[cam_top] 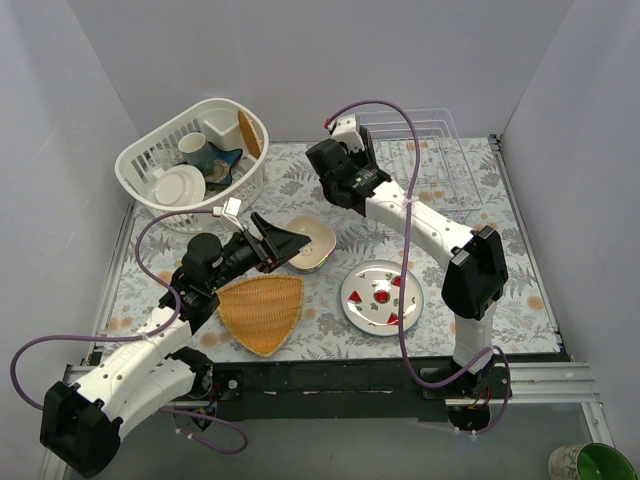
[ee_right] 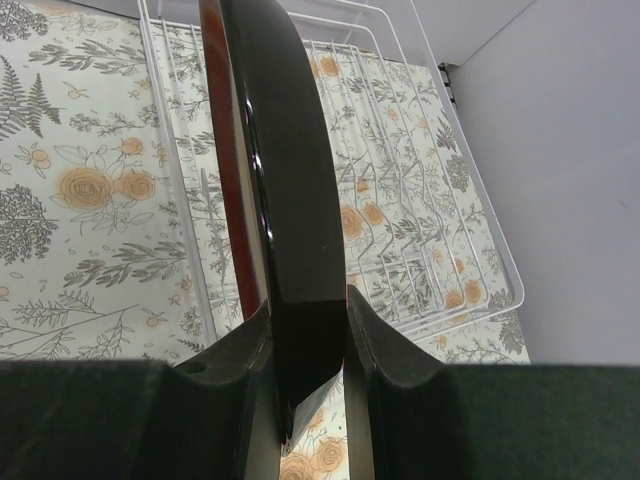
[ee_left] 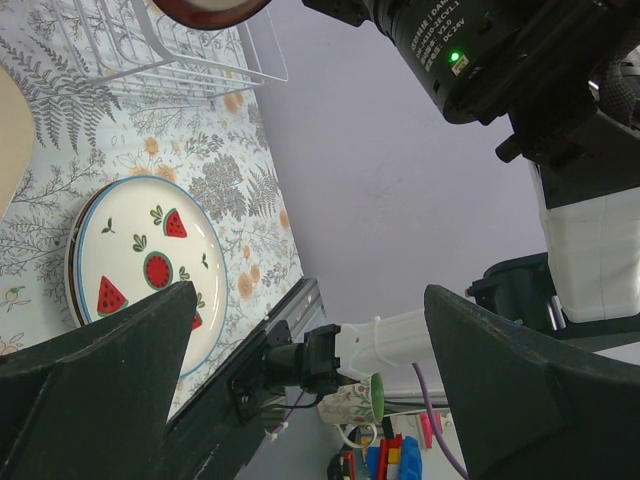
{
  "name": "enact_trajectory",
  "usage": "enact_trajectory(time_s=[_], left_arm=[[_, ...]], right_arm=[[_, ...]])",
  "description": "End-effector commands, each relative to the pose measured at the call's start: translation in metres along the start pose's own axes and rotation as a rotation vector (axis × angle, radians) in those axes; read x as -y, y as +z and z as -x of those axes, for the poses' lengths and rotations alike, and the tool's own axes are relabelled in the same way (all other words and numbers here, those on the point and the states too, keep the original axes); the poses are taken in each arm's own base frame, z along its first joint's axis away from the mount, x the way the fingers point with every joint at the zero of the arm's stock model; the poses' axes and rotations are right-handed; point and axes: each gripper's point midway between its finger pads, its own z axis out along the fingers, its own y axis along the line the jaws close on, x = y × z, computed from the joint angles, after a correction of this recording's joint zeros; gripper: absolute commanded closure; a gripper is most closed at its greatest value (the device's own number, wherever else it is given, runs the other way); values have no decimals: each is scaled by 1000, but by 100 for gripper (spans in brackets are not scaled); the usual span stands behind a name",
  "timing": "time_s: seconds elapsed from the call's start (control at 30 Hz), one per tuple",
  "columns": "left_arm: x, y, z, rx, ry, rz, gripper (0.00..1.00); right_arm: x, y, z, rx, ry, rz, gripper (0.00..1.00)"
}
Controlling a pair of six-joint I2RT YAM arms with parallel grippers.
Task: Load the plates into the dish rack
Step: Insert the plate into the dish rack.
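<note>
My right gripper (cam_top: 344, 137) (ee_right: 308, 335) is shut on the dark red-brown plate (ee_right: 285, 190), held on edge above the left end of the white wire dish rack (cam_top: 430, 150) (ee_right: 400, 200). The plate's rim also shows in the left wrist view (ee_left: 210, 10). The white plate with red fruit marks (cam_top: 382, 297) (ee_left: 140, 270) lies flat at front centre. A stack of cream and pale rounded-square dishes (cam_top: 312, 243) sits mid-table. My left gripper (cam_top: 288, 246) (ee_left: 310, 380) is open and empty, high above the table.
An orange woven triangular tray (cam_top: 262, 312) lies front left. A white oval plastic basket (cam_top: 150, 160) with cups and a plain white plate stands at back left. Walls close the table on three sides. A metal rail (cam_top: 400, 375) runs along the near edge.
</note>
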Motion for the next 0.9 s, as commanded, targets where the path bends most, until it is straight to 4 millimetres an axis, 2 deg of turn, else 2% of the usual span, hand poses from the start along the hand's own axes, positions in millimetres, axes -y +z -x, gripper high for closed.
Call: enact_trajectory(time_s=[0.0, 0.57, 0.87], left_arm=[[7, -4, -2, -5, 20, -26, 2], [2, -4, -1, 7, 7, -16, 2], [0, -5, -2, 11, 2, -13, 2]], right_arm=[[25, -7, 39, 107, 174, -99, 99], [11, 7, 9, 87, 99, -54, 99], [4, 21, -8, 55, 65, 8, 99]])
